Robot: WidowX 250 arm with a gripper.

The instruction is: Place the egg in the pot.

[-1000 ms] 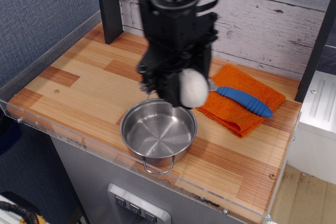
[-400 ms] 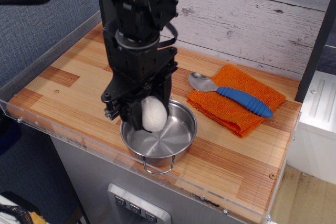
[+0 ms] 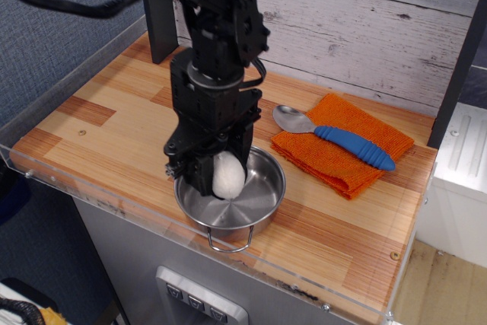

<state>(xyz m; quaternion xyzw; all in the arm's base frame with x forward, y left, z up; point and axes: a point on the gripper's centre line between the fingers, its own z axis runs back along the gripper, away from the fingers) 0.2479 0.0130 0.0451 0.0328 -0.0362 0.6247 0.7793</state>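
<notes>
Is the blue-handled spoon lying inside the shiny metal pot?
No, the blue-handled spoon lies on the folded orange cloth, beside the shiny metal pot.

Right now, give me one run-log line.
phase: lowering | black gripper: shut on white plush egg | egg: inside shiny steel pot | release: pending

You see the black gripper (image 3: 215,179) lowered into the pot (image 3: 262,203), its jaws closed around the white egg (image 3: 228,176), which sits inside the pot's rim, toward its middle. The pot stands near the front edge of the wooden counter (image 3: 106,123), one wire handle facing you. To its right, an orange cloth (image 3: 342,165) lies apart from the pot, with a blue-handled spoon (image 3: 335,138) resting across it.
</notes>
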